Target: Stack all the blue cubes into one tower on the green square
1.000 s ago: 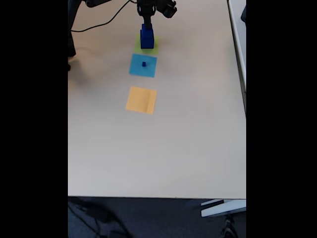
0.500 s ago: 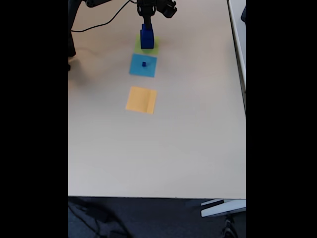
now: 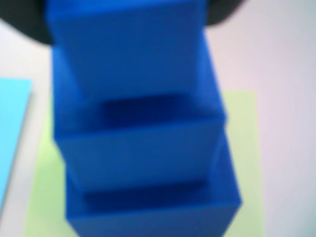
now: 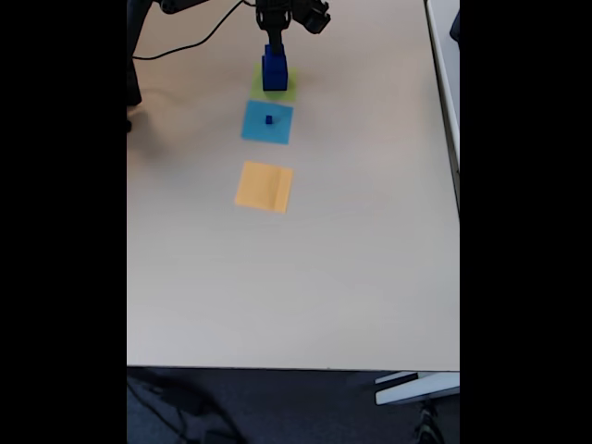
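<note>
My gripper (image 4: 275, 39) hangs at the top centre of the fixed view, right over the stack of blue cubes (image 4: 274, 70), and from that far camera I cannot tell whether my jaws are apart or clamped on the top cube. In my wrist view the tower (image 3: 143, 148) takes up most of the frame as three stepped blue blocks, blurred by closeness, with a dark gripper finger on each side of its top block. The stack stands on the green square (image 4: 275, 89), whose lime surface shows on both sides of the tower in the wrist view (image 3: 244, 163), at the lower left and along the right. Just below the green square in the fixed view lies the light-blue square (image 4: 267, 122), and its edge shows at the far left of my wrist view (image 3: 11, 133). One tiny blue cube (image 4: 269, 119) sits near the middle of that light-blue square, apart from the tower. Further down, toward the middle of the frame, the orange square (image 4: 265, 186) lies flat on the pale table (image 4: 305, 287), with nothing on it.
</note>
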You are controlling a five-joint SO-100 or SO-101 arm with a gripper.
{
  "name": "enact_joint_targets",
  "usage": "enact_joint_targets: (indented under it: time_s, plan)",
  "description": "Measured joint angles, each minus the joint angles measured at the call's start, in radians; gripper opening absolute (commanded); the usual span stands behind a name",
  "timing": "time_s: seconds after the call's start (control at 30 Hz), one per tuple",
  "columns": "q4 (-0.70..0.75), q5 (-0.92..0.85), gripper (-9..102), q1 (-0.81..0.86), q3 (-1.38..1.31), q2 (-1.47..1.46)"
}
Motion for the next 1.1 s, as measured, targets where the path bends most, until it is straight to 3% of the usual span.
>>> enact_joint_targets:
  time_s: [1.1]
  plan:
    - [0.0, 0.012, 27, -0.011, 0.0, 0.0]
